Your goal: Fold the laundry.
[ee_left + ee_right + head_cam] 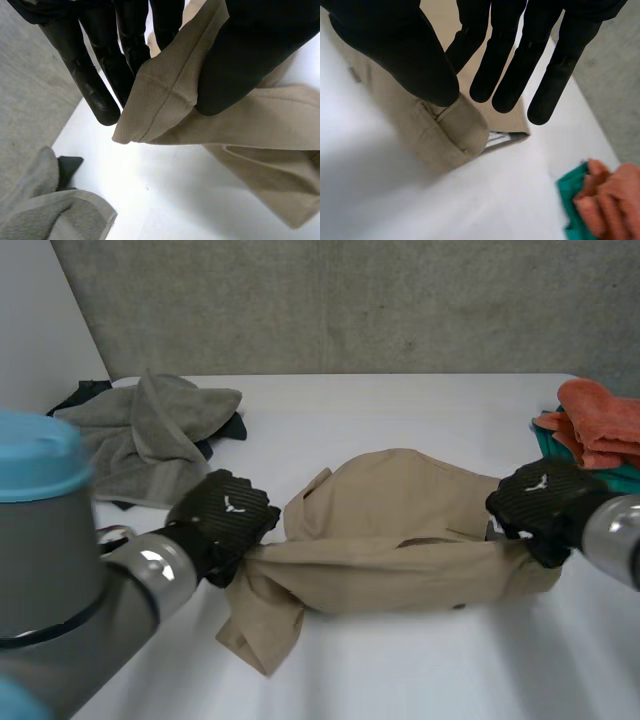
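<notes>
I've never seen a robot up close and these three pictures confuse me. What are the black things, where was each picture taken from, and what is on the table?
This is a robot with two arms, each ending in a black robot hand. The wide picture comes from a camera behind the arms, looking down at the white table. The other two come from cameras on the wrists, looking along each palm, so the fingers look huge. A tan garment lies across the table. The left robot hand pinches one end of it between thumb and fingers; the right robot hand pinches the other end. At the table's far left lies a crumpled grey towel, and at its far right are orange cloths on a teal one.
</notes>
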You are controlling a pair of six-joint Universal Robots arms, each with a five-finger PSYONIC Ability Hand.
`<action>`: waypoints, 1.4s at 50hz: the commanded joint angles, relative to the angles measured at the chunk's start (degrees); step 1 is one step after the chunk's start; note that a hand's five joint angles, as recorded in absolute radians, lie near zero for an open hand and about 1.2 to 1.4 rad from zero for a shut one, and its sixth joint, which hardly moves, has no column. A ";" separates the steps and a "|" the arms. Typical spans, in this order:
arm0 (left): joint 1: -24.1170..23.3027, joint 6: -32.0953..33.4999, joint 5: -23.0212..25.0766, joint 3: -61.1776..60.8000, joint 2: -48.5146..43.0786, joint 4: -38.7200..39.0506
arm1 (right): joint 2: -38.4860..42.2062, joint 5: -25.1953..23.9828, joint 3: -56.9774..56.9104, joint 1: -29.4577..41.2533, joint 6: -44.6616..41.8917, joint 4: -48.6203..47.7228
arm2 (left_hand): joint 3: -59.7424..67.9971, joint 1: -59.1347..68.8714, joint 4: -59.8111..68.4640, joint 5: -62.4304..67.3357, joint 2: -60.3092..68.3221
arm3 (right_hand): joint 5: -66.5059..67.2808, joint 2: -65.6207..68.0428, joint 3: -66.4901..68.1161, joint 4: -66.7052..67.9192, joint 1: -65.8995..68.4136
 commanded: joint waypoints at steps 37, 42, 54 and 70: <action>-1.79 -0.87 -1.37 6.30 -11.76 4.77 | 11.68 -0.73 2.90 0.63 7.41 9.12 | 11.93 15.02 11.16 13.90 11.38 | -16.24 -15.80 -16.32 -16.78 -12.14; -1.71 -0.61 -1.28 9.81 -14.93 7.84 | 11.06 1.03 0.72 0.71 8.28 -10.09 | 11.93 15.02 11.16 13.90 11.38 | 11.75 12.19 11.67 11.21 15.85; 4.09 -1.31 -1.89 33.90 -16.78 49.47 | 10.53 8.15 -21.79 4.67 20.14 -53.09 | 11.93 15.02 11.16 13.90 11.38 | 11.75 12.19 11.67 11.21 15.85; 5.85 -7.73 -0.75 26.02 -14.32 56.54 | 17.21 8.24 -25.67 4.67 23.05 -60.79 | 11.93 15.02 11.16 13.90 11.38 | 11.75 12.19 11.67 11.21 15.85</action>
